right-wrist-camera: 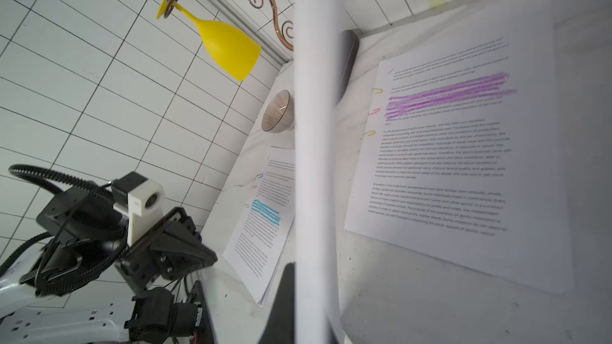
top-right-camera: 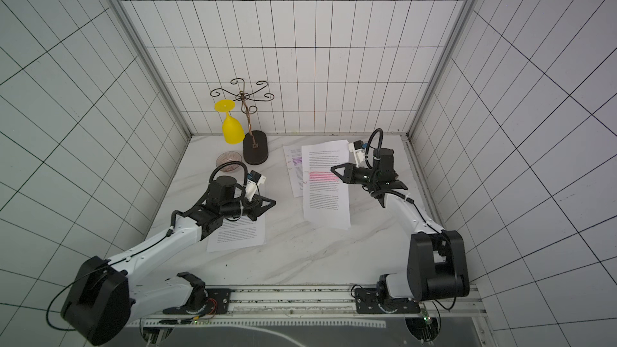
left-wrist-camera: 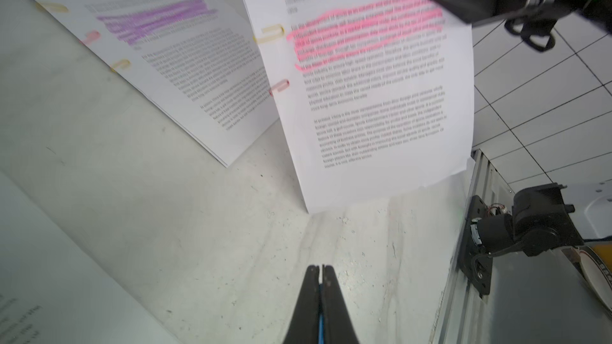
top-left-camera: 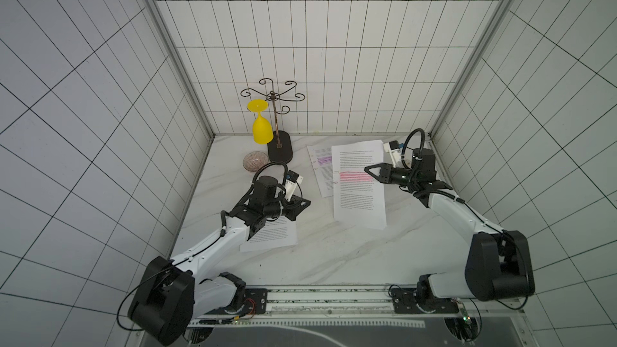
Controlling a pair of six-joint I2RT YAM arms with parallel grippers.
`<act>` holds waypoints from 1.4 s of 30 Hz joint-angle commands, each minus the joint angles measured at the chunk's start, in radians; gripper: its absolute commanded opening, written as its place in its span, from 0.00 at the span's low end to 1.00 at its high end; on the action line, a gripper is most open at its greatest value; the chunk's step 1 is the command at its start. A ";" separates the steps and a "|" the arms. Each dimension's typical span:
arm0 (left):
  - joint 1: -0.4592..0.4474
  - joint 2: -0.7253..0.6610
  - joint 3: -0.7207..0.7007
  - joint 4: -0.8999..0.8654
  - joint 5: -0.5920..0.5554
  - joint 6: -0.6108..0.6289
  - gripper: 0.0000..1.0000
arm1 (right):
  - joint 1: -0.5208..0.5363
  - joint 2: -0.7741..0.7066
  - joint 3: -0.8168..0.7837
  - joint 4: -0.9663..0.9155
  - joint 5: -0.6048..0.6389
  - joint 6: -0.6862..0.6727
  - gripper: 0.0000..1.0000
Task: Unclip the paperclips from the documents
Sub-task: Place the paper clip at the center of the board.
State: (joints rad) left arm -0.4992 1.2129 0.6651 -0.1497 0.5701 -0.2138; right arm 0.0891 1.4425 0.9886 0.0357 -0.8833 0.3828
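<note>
Three tiled walls, white with a dark grid, close in a marble-patterned table; a metal rail runs along its near edge.

The pink document is at right of centre, tilted up from the table, with the right gripper clamped on its right edge. It overlaps the purple document, which lies flat just behind and to its left, so only a strip of that stack shows in both top views. The blue document lies flat near the left side. The left arm hides its far half from above, and its blue band shows only in the right wrist view.

The left gripper hangs over bare table with its fingers pressed together; a thin blue line shows between them, and I cannot tell what it is.

At the back left a wire rack holds a yellow glass upside down, with a bowl beside its base.

Clips sit along each document's left edge: two on the pink one, three on the purple, and a few on the blue too small to count surely. In the right wrist view the held sheet's blurred edge hides the rack's post and most of the gripper's own fingers.
</note>
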 commanded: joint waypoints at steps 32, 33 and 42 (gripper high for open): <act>-0.202 0.282 0.068 -0.147 -0.182 -0.043 0.46 | 0.083 0.082 0.343 -0.504 0.199 -0.259 0.00; -0.203 0.295 0.078 -0.152 -0.196 -0.036 0.43 | 0.087 0.081 0.341 -0.506 0.200 -0.263 0.00; -0.262 0.423 0.214 -0.301 -0.409 0.062 0.53 | 0.100 0.052 0.311 -0.521 0.214 -0.294 0.00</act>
State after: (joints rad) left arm -0.7475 1.6081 0.8429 -0.3958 0.2409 -0.2005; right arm 0.1787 1.5345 1.2713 -0.4656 -0.6815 0.1295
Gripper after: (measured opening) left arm 0.527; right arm 0.047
